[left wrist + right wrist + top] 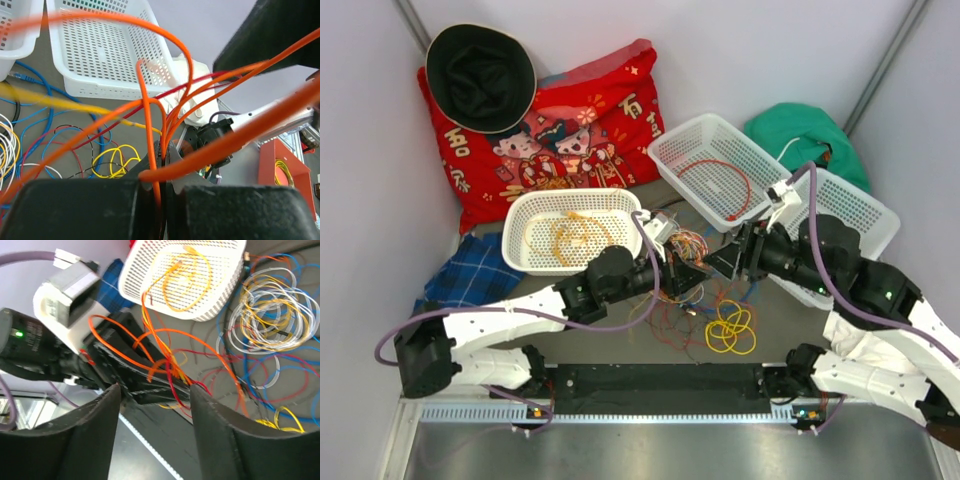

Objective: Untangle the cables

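The left gripper (pixel 162 152) is clamped tight on a bunch of thin orange wires (pixel 150 107), which run up between its black jaws and fan out in wide loops across the left wrist view. The right gripper (pixel 155 390) faces it at close range with its fingers spread wide. The rest of the cables (pixel 692 300), a loose tangle of red, blue, orange and grey-white wires, lies on the grey bench (pixel 790 325) below both grippers. A yellow wire coil (pixel 731 328) sits just beside the tangle on the near right. A white oval plastic basket (pixel 510 235) on the left holds yellow and orange wires, and a white rectangular mesh basket (pixel 665 160) behind holds a red wire loop (pixel 748 190)
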Available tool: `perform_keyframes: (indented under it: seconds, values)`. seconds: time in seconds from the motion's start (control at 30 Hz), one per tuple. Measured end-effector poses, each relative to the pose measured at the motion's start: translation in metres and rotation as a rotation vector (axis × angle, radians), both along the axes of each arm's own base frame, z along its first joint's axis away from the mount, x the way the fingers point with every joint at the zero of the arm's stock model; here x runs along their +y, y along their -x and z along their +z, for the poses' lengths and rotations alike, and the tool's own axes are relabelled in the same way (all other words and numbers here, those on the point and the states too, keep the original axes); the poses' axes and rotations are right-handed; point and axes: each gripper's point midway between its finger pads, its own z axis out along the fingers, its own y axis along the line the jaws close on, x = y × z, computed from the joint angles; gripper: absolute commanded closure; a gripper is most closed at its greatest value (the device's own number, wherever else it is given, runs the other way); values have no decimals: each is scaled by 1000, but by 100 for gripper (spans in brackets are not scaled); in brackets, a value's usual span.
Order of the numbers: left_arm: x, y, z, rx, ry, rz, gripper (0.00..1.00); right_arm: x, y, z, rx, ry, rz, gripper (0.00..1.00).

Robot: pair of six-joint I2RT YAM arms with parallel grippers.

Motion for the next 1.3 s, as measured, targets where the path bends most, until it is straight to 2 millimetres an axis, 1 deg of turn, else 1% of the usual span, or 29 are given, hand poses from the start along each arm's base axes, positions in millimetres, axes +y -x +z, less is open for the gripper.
perform_keyframes:
  seconds: [0.17,0.3,0.43,0.5,0.63,0.9,0.97,1.0,1.07,1.1,1.17,1.2,1.3]
  values:
    - [9,4,6,12,-2,4,100,-20,-1,-2,-23,54,-51,38]
    - [20,7,21,11,28,23,100,-33,0,3,-64,69,-78,41]
    - [27,8,33,3,53,37,100,-40,3,9,-102,61,-76,42]
    - [28,8,33,4,52,39,100,-38,2,9,-115,52,-70,42]
    - [26,8,29,21,36,36,100,-29,-3,0,-124,66,-51,44]
    - [19,8,25,44,23,19,100,1,-19,3,-170,67,3,48]
    - [18,8,24,45,22,18,100,10,-24,-1,-175,70,16,53]
    - [18,8,25,46,22,18,100,13,-26,-5,-171,81,20,62]
    - [18,8,25,46,22,18,100,18,-30,-14,-162,104,29,71]
    - [18,8,24,46,22,18,100,21,-32,-17,-159,111,31,84]
    - [18,8,24,47,21,19,100,24,-35,-21,-155,124,34,97]
    - [19,8,24,48,19,19,100,24,-35,-21,-157,126,34,100]
    - [20,6,22,52,12,31,100,22,-36,-18,-168,121,23,100]
